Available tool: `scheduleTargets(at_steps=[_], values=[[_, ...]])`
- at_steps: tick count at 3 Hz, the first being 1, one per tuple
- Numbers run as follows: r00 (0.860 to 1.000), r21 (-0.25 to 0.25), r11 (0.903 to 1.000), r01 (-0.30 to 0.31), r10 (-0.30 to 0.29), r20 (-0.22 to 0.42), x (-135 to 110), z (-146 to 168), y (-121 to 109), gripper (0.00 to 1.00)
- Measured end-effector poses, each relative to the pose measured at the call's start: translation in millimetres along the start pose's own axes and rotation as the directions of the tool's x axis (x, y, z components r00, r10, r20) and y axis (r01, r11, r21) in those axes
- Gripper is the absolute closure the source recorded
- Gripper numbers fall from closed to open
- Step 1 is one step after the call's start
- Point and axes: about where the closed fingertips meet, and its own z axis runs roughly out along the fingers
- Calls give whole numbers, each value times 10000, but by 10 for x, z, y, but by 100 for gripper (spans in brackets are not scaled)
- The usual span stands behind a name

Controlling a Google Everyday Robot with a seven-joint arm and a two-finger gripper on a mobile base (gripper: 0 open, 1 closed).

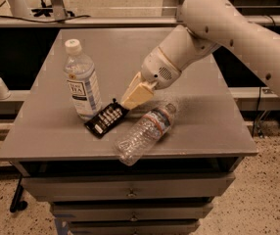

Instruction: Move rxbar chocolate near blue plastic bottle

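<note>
rxbar chocolate (105, 119) flat on surface (198, 106), just beside base of upright blue plastic bottle (82, 88) | gripper (132, 99) low at bar's upper-right end, touching it; jaws' state cannot be told | clear ribbed bottle (145, 133) lying on its side, just right of bar

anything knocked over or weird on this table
Yes: the ribbed bottle lies on its side, its base at the front edge of the table. The blue bottle stands upright, the rxbar flat beside it, with the gripper at the bar's far end.
</note>
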Motion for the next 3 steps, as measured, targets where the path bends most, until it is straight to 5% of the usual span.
scheduleTargets(at_steps=[3], values=[[9999, -69, 10000, -34, 35, 141, -85, 84, -66, 36]])
